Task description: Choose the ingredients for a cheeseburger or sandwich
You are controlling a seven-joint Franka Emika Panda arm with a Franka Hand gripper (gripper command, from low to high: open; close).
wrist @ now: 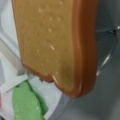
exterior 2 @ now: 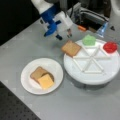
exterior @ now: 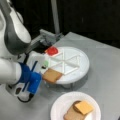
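Note:
A tan-brown bread square (exterior: 52, 75) (exterior 2: 71, 48) lies tilted over the rim of the white divided tray (exterior: 80, 67) (exterior 2: 105, 75), sticking out past its edge. My gripper (exterior: 43, 71) (exterior 2: 63, 35) is right beside this bread square in both front views. In the wrist view the bread square (wrist: 52, 42) fills most of the picture, with the green leaf (wrist: 25, 102) under it at lower left. The green leaf (exterior 2: 89, 40) and the red disc (exterior: 52, 50) (exterior 2: 110, 46) sit at the tray's rim. On the white plate (exterior: 60, 107) (exterior 2: 28, 83) a bread square (exterior 2: 38, 73) carries the dark patty (exterior 2: 51, 74) and the cheese square (exterior: 83, 107) (exterior 2: 46, 81).
A grey metal block (exterior: 48, 37) (exterior 2: 92, 17) with an orange piece (exterior 2: 81, 28) stands behind the tray. The arm's white and blue body (exterior: 15, 72) crowds a front view's left. The grey table (exterior: 107, 57) (exterior 2: 75, 105) ends in a dark edge strip (exterior 2: 15, 107).

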